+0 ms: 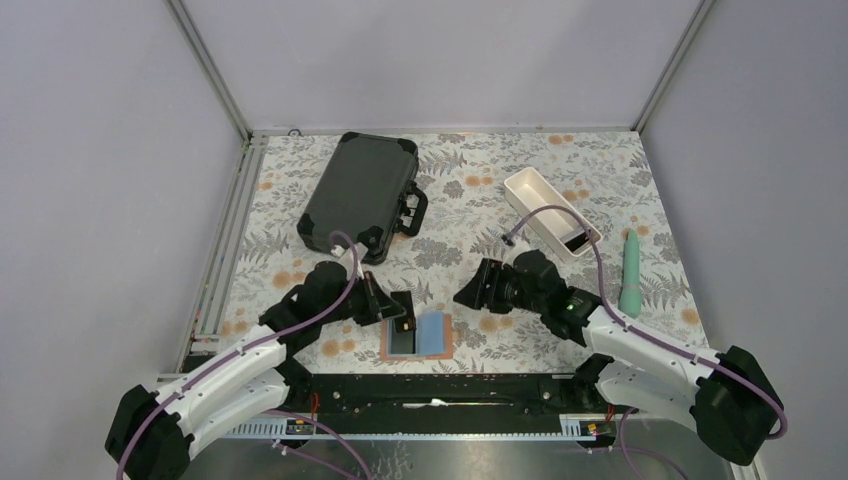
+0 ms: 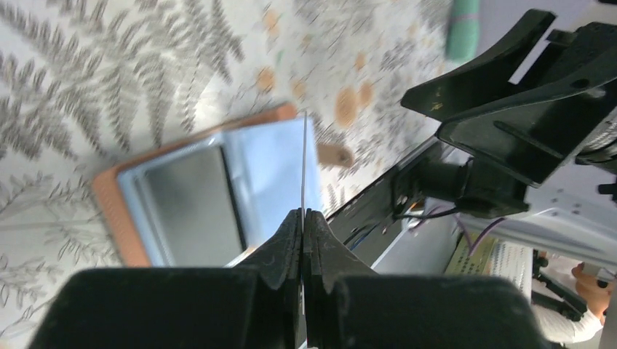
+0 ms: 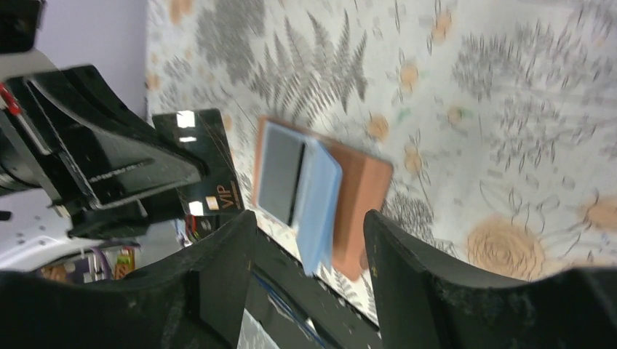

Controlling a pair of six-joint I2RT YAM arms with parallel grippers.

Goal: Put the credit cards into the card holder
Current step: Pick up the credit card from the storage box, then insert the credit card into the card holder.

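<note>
Left claw (image 2: 303, 218): pressed together, pinching a black card by one edge so the card stands edge-on out of the tips.
Black card (image 3: 211, 156): in the air just over the left half of the card holder; whether its free edge touches the holder cannot be told.
Card handling: judged thin, light and stiff with a slight flex. The glossy faces look slippery, so it could pivot in a narrow pinch.
Card hold: best kept at the trailing edge, leaving the leading edge free to enter a pocket.
Card holder (image 1: 440, 335): lies open on the bench (image 1: 480, 170) near its front edge, between the two arms, pale blue inside up and tan cover underneath.
Holder handling: probably soft and light, likely to slide or fold shut when a card is pushed into it. The bare right flap is the place to press it down.
Seated card (image 1: 403, 341): a dark card already in the left pocket.
Right claw (image 3: 307, 222): spread and empty, hanging just right of the holder.
</note>
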